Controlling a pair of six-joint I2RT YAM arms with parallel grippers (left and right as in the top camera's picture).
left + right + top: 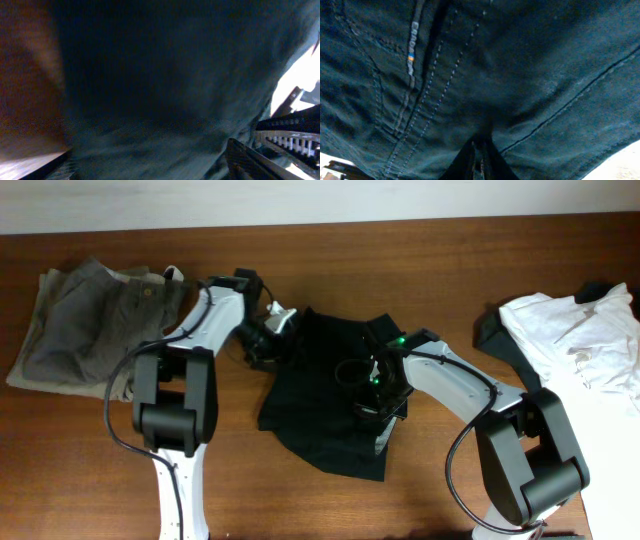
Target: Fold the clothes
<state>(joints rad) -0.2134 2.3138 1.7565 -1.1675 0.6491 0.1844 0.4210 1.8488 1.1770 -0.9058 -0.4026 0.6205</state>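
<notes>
The black shorts (325, 395) lie crumpled in the middle of the table. My left gripper (268, 345) sits at their upper left edge. In the left wrist view its fingers (246, 159) stand wide apart, open, with dark cloth (160, 90) filling the space ahead of them. My right gripper (373, 387) is over the right half of the shorts. Its jaws (481, 152) are shut, pinching a fold of stitched black fabric (520, 75). Grey-khaki shorts (90, 325) lie folded at the far left. A white shirt (585, 340) lies at the far right.
A dark piece of cloth (495, 330) pokes out from under the white shirt's left side. The table's far edge meets a pale wall (320, 200). Both arm bases stand at the near edge, left (175, 470) and right (525, 470).
</notes>
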